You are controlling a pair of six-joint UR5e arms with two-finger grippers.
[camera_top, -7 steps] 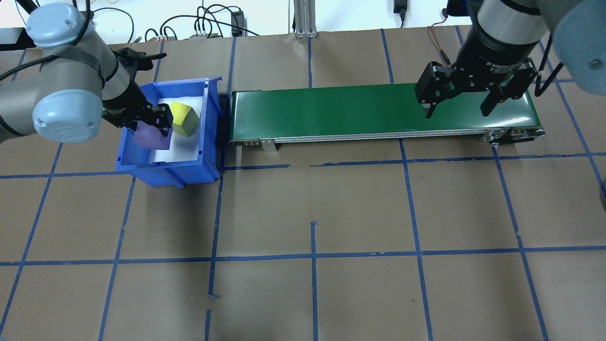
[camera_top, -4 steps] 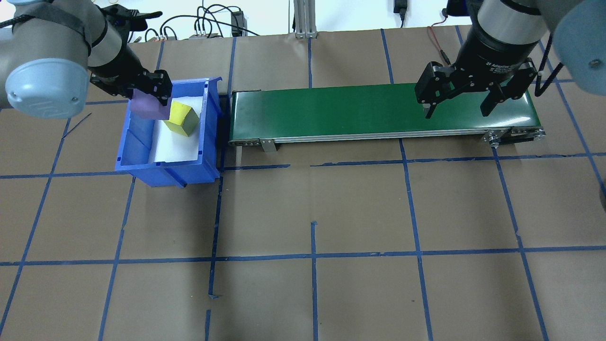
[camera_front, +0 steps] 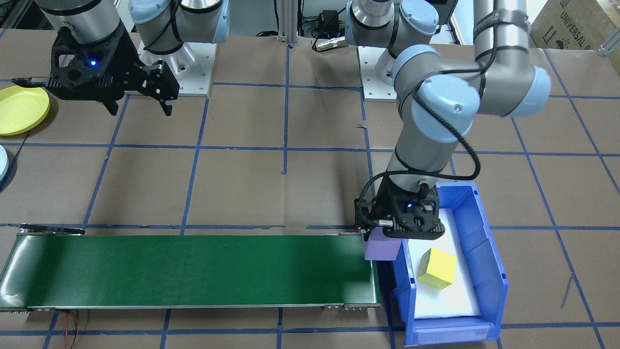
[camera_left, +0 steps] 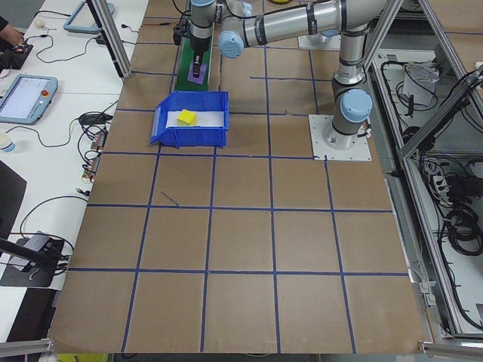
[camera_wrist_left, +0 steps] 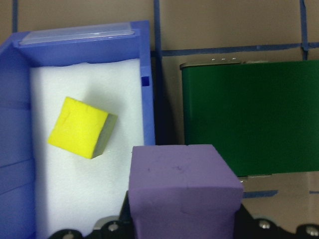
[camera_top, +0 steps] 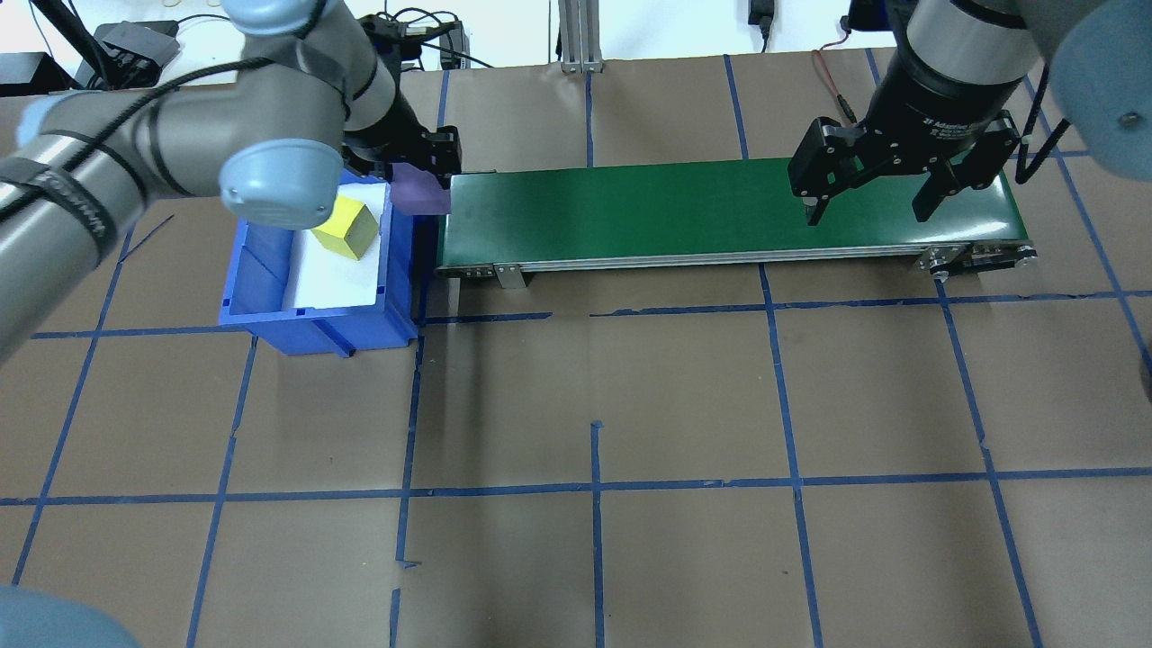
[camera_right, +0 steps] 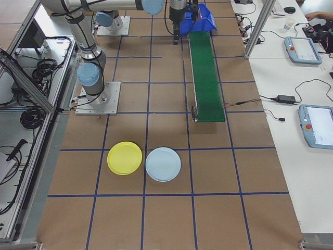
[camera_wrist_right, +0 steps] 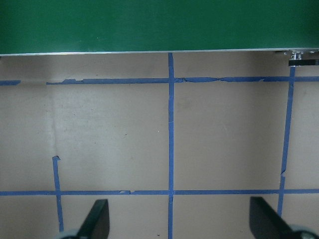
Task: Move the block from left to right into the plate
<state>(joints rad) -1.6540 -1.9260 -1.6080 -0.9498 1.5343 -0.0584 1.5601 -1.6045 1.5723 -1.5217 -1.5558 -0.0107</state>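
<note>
My left gripper clamps the purple block by opposite flat faces; it seems light, slightly squashy foam.

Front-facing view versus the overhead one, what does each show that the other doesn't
Only the front-facing view shows the yellow plate at its left edge, beside the right arm, and both arm bases. Only the overhead view shows the cables past the table's far edge. Both show the left gripper holding the purple block by the green conveyor belt, the yellow block in the blue bin, and the right gripper open over the bare table beside the belt.
</note>
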